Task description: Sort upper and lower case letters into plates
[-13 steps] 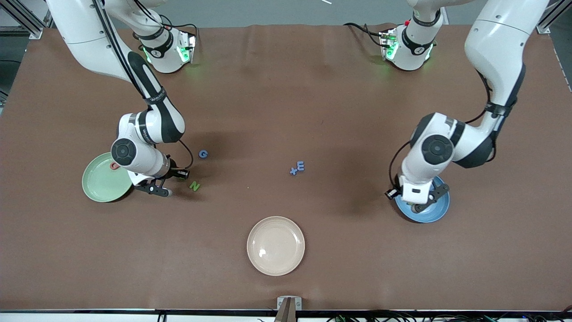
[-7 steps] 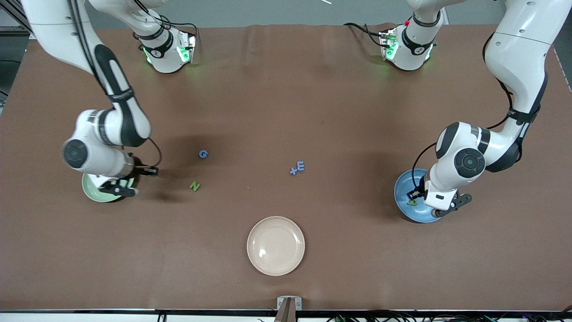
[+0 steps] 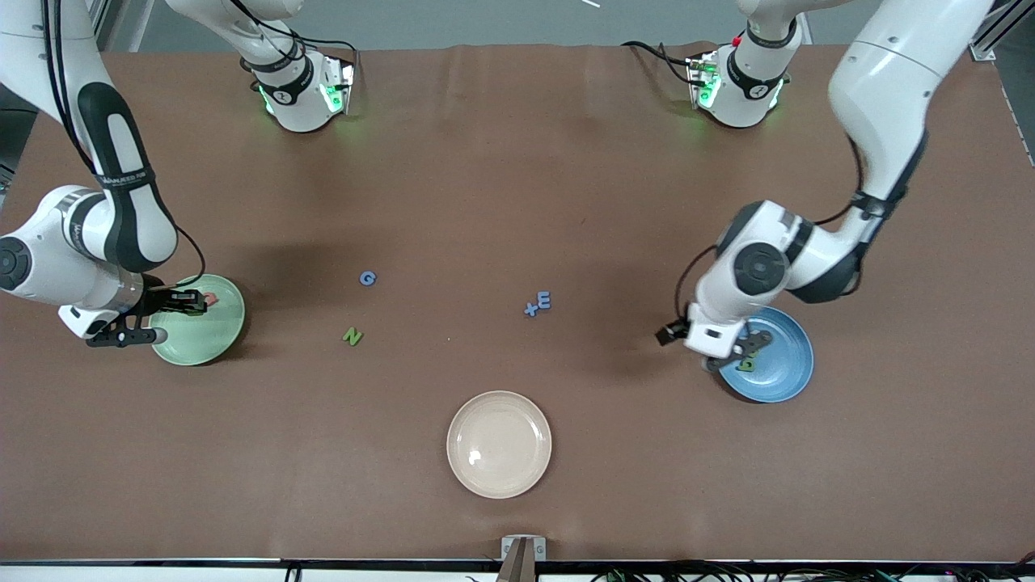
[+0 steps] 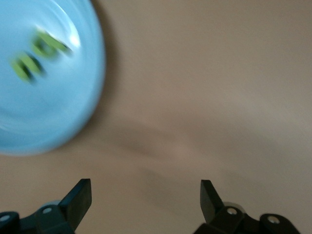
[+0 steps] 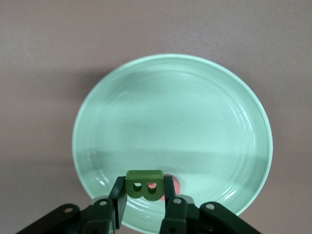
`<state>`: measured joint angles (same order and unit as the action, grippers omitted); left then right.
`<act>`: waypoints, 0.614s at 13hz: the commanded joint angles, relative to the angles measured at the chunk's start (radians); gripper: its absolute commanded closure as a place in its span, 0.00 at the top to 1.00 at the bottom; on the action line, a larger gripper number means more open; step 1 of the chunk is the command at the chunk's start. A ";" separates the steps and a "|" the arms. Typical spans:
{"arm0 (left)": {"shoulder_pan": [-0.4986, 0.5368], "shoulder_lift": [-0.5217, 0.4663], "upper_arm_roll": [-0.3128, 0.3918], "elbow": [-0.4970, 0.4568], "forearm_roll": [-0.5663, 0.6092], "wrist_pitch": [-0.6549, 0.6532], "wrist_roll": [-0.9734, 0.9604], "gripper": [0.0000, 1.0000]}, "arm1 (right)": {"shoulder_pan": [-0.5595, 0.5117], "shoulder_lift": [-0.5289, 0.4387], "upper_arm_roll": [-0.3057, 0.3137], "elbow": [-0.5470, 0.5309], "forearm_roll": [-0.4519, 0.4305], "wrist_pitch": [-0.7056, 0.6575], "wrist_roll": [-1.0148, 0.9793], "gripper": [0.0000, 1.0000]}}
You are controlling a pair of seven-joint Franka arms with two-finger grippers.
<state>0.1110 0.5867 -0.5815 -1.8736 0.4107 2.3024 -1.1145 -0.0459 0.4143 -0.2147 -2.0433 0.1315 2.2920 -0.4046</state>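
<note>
The mint green plate lies at the right arm's end of the table with a red letter in it. My right gripper hangs over that plate's outer edge, shut on a green letter B above the plate. The blue plate lies at the left arm's end and holds two green letters. My left gripper is open and empty over the table just beside the blue plate. A blue G, a green N, a blue E and a small blue x lie on the table.
A cream-beige plate lies empty near the front camera, at the table's middle. The brown mat covers the whole table. The arms' bases stand along the edge farthest from the front camera.
My right gripper has moved from beside the green N to the green plate's outer edge. My left gripper swung off the blue plate toward the table's middle; a green letter now shows in it.
</note>
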 commanded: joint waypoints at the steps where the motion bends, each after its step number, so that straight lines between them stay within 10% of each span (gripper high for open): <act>1: -0.135 0.039 0.011 0.040 0.019 0.012 -0.112 0.89 | -0.002 0.069 0.017 0.012 0.014 0.052 -0.017 0.30; 4: -0.253 0.106 0.014 0.123 0.019 0.012 -0.146 0.81 | 0.003 0.096 0.020 0.011 0.016 0.087 -0.016 0.32; 5: -0.292 0.123 0.026 0.142 0.017 0.012 -0.146 0.78 | 0.006 0.097 0.020 0.011 0.016 0.084 -0.013 0.49; 6: -0.333 0.142 0.038 0.163 0.019 0.012 -0.146 0.76 | 0.009 0.092 0.020 0.012 0.016 0.077 -0.008 0.92; 8: -0.417 0.157 0.081 0.188 0.019 0.012 -0.145 0.71 | 0.026 0.052 0.020 0.012 0.016 0.037 -0.002 1.00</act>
<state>-0.2371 0.7126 -0.5386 -1.7377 0.4107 2.3162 -1.2570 -0.0368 0.5105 -0.1958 -2.0288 0.1322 2.3710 -0.4054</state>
